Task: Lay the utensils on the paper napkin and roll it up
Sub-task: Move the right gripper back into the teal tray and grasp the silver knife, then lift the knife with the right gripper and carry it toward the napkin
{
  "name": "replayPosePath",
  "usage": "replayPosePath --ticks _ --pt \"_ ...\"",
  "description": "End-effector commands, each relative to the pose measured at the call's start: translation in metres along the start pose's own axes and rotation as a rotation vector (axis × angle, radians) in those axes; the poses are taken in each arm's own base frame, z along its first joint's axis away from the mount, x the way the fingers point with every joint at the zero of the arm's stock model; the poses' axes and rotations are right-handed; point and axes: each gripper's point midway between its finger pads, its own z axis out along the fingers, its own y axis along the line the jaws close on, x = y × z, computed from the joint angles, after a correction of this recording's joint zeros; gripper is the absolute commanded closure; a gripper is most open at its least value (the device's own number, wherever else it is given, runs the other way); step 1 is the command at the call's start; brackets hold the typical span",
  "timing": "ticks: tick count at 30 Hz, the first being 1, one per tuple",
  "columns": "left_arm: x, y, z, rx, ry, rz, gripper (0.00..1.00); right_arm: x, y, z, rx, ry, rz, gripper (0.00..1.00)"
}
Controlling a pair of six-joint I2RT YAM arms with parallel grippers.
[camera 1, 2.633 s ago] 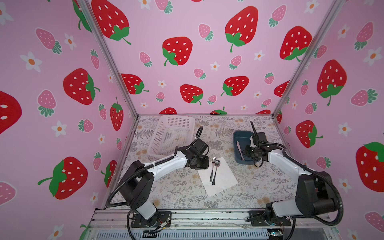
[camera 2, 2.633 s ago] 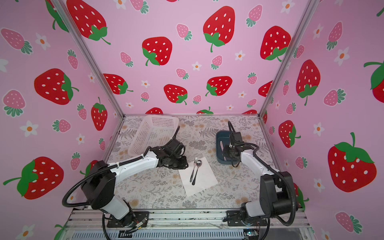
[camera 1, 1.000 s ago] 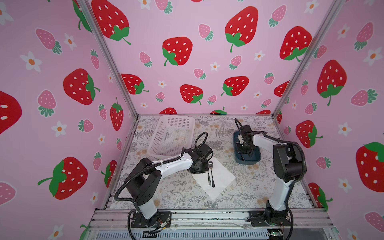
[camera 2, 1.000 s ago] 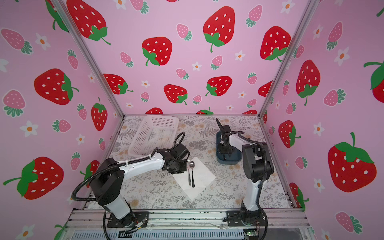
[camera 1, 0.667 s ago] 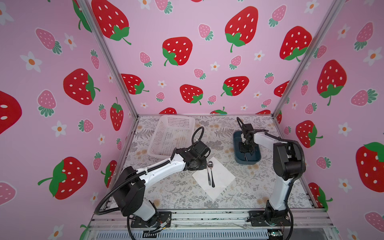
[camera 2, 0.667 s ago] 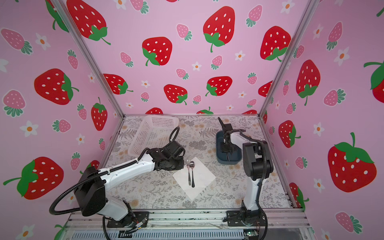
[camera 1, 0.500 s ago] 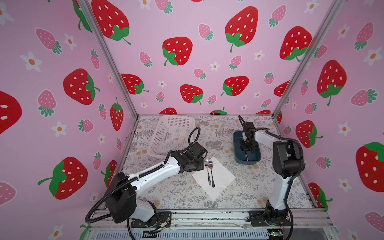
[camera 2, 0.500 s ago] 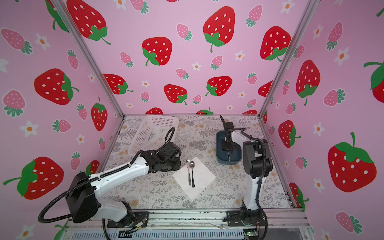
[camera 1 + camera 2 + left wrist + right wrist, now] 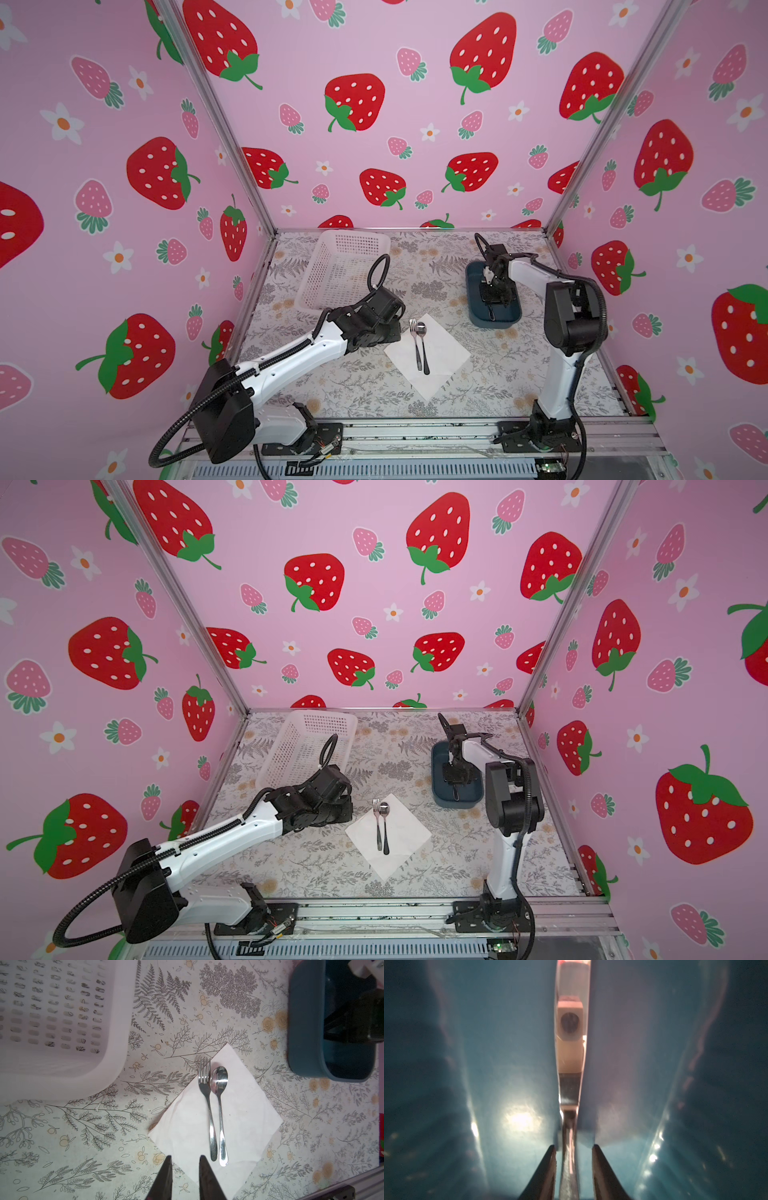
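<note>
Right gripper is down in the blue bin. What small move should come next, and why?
Probably close the right gripper on the slim metal piece lying between its open jaws in the blue bin. Gaps show on both sides of it, so nothing is gripped yet. The fork and spoon already lie on the napkin, so this piece likely joins them.

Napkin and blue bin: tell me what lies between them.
Nothing but bare floral tabletop lies between the paper napkin and the blue bin. The left wrist view shows that stretch plainly, and both top views agree.
</note>
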Motion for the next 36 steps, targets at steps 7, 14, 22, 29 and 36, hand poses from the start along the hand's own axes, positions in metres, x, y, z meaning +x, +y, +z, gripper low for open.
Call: replayPosePath --ticks 7,14,22,29,36 --pt "-0.005 0.001 -0.008 0.012 -0.031 0.006 0.75 0.006 0.003 0.026 0.006 0.088 -0.057 0.7" --pt "-0.003 0.009 -0.011 0.004 -0.034 -0.007 0.74 0.017 0.006 0.039 -0.009 0.134 -0.061 0.79" --pt "-0.007 0.01 -0.016 0.009 -0.058 -0.015 0.73 0.026 0.006 0.053 -0.004 0.153 -0.056 0.85" --pt "0.001 0.016 -0.012 0.02 -0.043 -0.034 0.71 0.03 0.003 0.053 0.013 0.151 -0.056 0.91" --pt "-0.002 0.015 -0.016 0.027 -0.05 -0.031 0.69 -0.006 0.007 0.007 -0.025 -0.006 -0.029 0.92"
